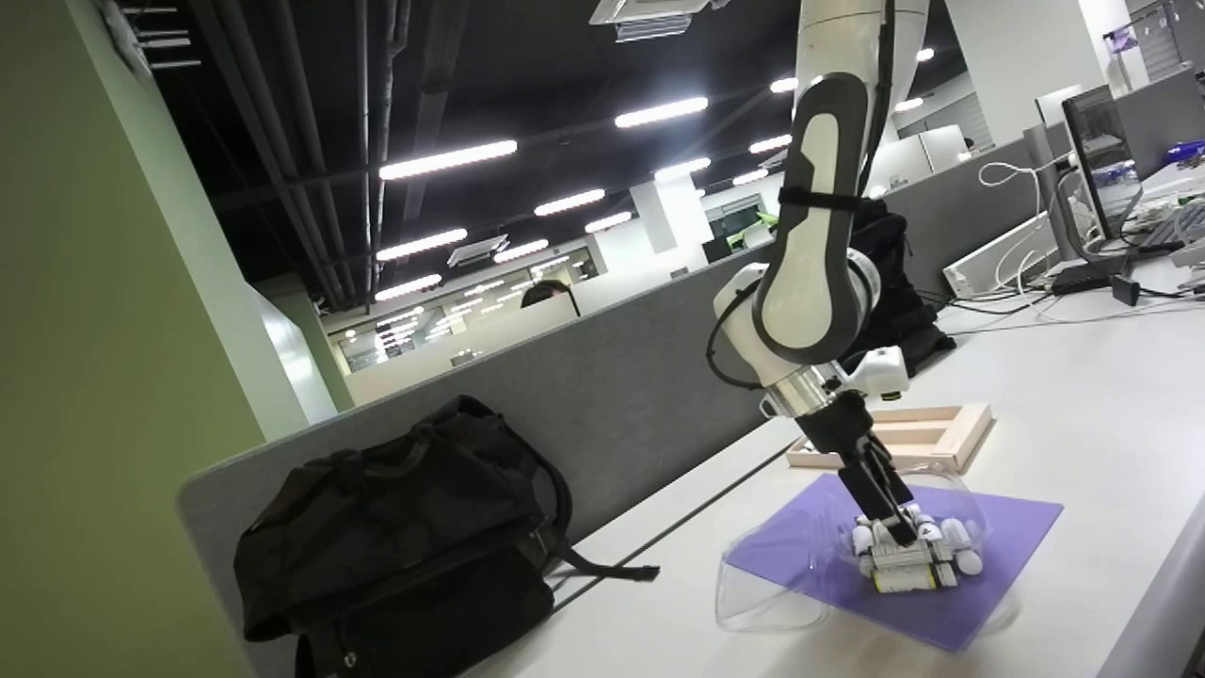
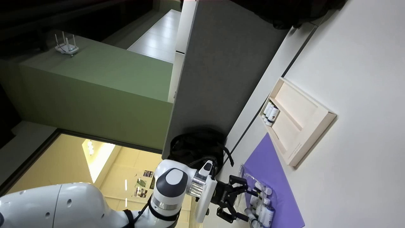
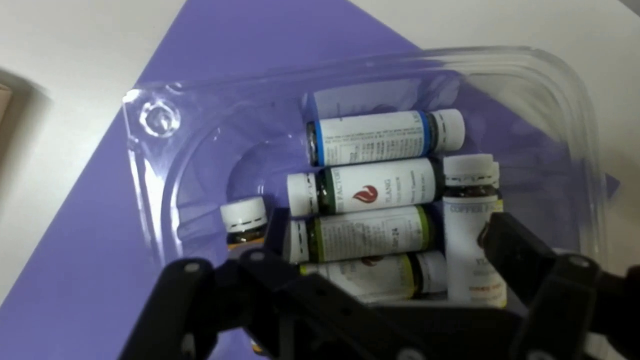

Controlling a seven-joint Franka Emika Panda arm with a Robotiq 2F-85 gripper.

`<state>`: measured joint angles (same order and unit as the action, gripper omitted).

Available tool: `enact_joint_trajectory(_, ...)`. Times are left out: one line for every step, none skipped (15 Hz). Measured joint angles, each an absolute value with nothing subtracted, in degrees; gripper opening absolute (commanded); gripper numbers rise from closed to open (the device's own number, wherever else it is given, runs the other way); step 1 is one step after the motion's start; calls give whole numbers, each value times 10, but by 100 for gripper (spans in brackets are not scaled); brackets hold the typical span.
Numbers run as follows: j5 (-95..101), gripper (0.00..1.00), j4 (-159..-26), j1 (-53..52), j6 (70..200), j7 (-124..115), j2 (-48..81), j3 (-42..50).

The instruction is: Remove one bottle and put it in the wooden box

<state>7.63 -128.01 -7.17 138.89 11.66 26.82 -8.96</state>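
Several small bottles with white caps lie in a clear plastic container (image 3: 585, 130) on the purple mat. In the wrist view I see a blue-banded bottle (image 3: 375, 139), a dark green one (image 3: 382, 186), a lime-banded one (image 3: 370, 232) and a white-labelled one (image 3: 467, 240) lying crosswise. My gripper (image 3: 391, 232) is open over the container, fingers wide apart with bottles showing between them; contact cannot be told. It also shows in both exterior views (image 1: 892, 520) (image 2: 248, 205). The pale wooden box (image 2: 311, 137) stands beyond the mat, with a few bottles (image 2: 272, 114) in one compartment; it also shows here (image 1: 970, 433).
The purple mat (image 1: 998, 523) lies on the white table. The container's clear lid (image 1: 767, 603) sits open at one side. A black backpack (image 1: 405, 527) and a grey partition (image 1: 640, 348) stand along the table. A monitor (image 1: 1101, 155) and cables are farther off.
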Motion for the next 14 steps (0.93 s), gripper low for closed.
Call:
enact_joint_trajectory(76,100,-1280,-71,1396,124,271,-91)
enact_joint_trajectory(75,100,-1280,-70,1403,131,272,-93)
enact_joint_trajectory(70,100,-1280,-68,1412,142,274,-95)
enact_joint_trajectory(60,100,-1280,-65,1419,157,276,-100)
enact_joint_trajectory(48,100,-1280,-60,1422,173,278,-106)
enact_joint_trajectory(35,100,-1280,-54,1424,187,279,-112)
enact_joint_trajectory(26,100,-1280,-48,1425,199,281,-118)
enact_joint_trajectory(20,100,-1280,-44,1426,207,282,-121)
enact_joint_trajectory(16,75,-1280,-41,1428,213,283,-123)
enact_joint_trajectory(13,73,-1280,-39,1430,217,284,-123)
enact_joint_trajectory(12,68,-1280,-38,1433,220,284,-123)
enact_joint_trajectory(12,61,-1280,-38,1434,223,284,-123)
enact_joint_trajectory(12,54,-1280,-38,1435,224,284,-123)
enact_joint_trajectory(12,49,-1280,-38,1435,225,284,-124)
